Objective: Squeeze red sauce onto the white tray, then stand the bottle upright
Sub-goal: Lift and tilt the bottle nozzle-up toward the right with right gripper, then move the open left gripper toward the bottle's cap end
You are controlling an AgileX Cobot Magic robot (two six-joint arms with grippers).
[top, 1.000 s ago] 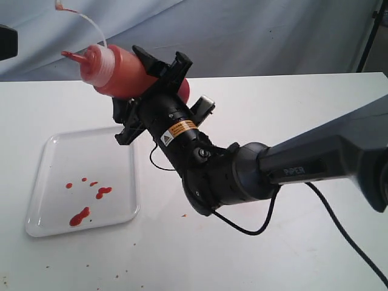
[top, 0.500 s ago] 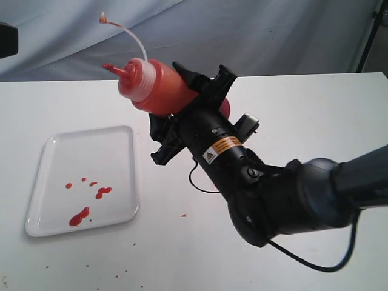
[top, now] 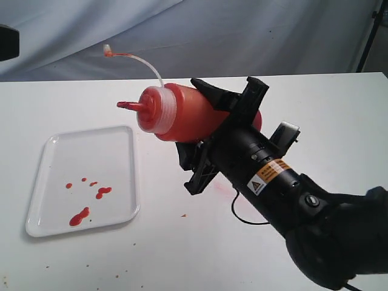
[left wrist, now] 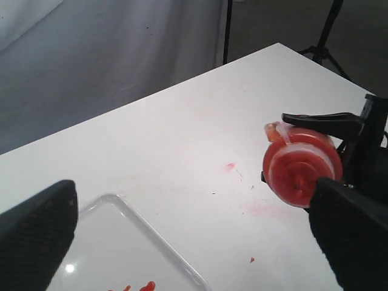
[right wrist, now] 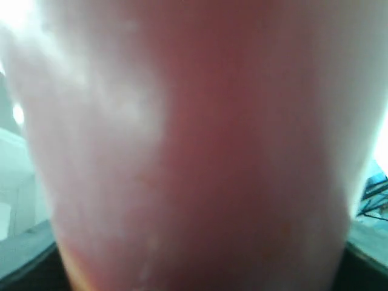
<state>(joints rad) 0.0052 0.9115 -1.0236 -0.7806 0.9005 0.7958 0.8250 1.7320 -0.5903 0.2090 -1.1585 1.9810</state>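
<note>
The bench (top: 327,103) carries everything and serves as the landing place for the bottle. The right tool (top: 229,91) is clamped around the bottle (top: 182,115) at mid-body, where the soft wall can be pressed. Its own camera shows mostly blurred red wall. The bottle hangs in the air, off the tray (top: 79,151) and just past its long edge. It lies almost level, with the nozzle (top: 127,105) aimed back toward the tray. With sauce already on the tray and the nozzle not tipped down, I judge the squeezing done. What remains is to turn the bottle base-down and stand it on the bench beside the tray.

The left tool (left wrist: 194,188) hangs wide and empty above the tray's corner, probably kept clear of the right arm's swing. The tray lies flat on the bench to catch the sauce (top: 79,216), which is gathered toward 1 end of it. The thin tether arcs up from the bottle's cap and holds the tiny cap (top: 108,50) above the tray's far side, so the nozzle is uncovered.

Counted: 1 bench, 2 tools, 1 tray, 1 bottle, 5 sauce blobs on the tray, 1 tiny cap.
</note>
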